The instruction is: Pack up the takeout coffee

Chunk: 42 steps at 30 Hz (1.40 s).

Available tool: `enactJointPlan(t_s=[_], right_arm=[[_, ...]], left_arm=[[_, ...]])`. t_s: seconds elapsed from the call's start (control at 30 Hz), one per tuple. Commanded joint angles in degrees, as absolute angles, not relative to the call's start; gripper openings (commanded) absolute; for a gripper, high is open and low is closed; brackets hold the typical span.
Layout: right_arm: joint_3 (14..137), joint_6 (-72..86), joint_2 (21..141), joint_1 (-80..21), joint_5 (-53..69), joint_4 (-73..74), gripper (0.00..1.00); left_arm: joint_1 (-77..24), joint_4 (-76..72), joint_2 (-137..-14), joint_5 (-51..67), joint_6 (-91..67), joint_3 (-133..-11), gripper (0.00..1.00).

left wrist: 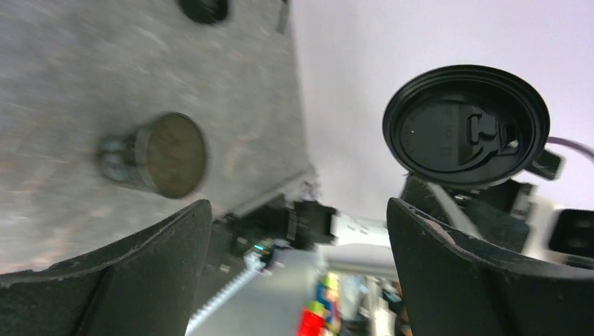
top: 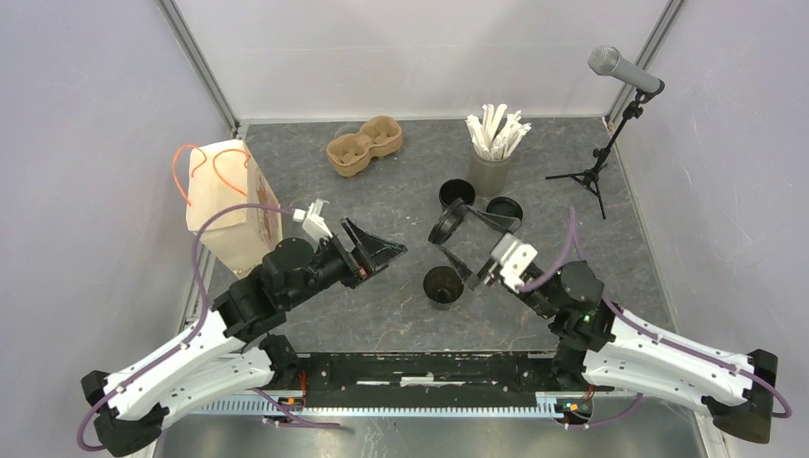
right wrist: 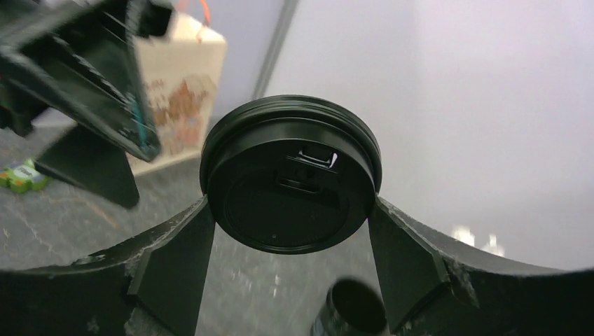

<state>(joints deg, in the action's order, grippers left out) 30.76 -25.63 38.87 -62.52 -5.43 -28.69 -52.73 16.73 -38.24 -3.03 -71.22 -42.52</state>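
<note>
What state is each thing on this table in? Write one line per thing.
left hand: open, empty.
right hand: shut on the lid.
lid: held off the table, on no cup.
near cup: upright, uncovered.
far cup: upright, uncovered.
paper bag: standing upright.
pulp carrier: both wells empty.
grey cup: upright, holding white sticks.

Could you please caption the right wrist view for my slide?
Right gripper pinches a black lid by its rim, paper bag behind.

Grey table; pale walls
</note>
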Motion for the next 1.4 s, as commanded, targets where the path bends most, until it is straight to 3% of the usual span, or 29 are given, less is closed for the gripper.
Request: enactJointPlan(t_s=[0.0, 0.23, 0.43, 0.6, 1.3, 1.33, 1.37], right_arm=[[37.8, -9.8, 39.2, -62.7, -22.5, -0.7, 0.76], [49.7, 1.1, 48.0, -62.7, -23.2, 27.4, 0.77], [59.8, 6.7, 57.0, -62.7, -18.5, 39.2, 0.77], [63.1, 7.7, 62.3, -62.6, -16.4, 43.0, 0.76], [63.9, 0.9, 78.0, -56.0, -3.0, 43.7, 0.81], [64.3, 0.7, 78.4, -56.0, -3.0, 44.1, 0.81], [65.0, 0.5, 78.8, -56.0, -3.2, 44.7, 0.81]], left_arm=[[-52.4, 31.7, -37.7, -18.6, -56.7, -47.7, 1.00], [-50.4, 32.7, -39.6, -17.6, -49.4, -48.8, 1.00], [-40.8, 26.3, -43.7, 0.2, -48.8, -44.8, 0.98], [-33.7, 15.3, -45.6, 14.7, -50.9, -39.4, 0.94], [-32.0, -0.9, -54.7, 18.3, -53.0, -26.8, 0.87], [-32.0, -1.3, -48.2, 18.6, -53.1, -26.7, 0.87], [-32.0, -2.0, -55.2, 19.1, -53.1, -26.5, 0.86]])
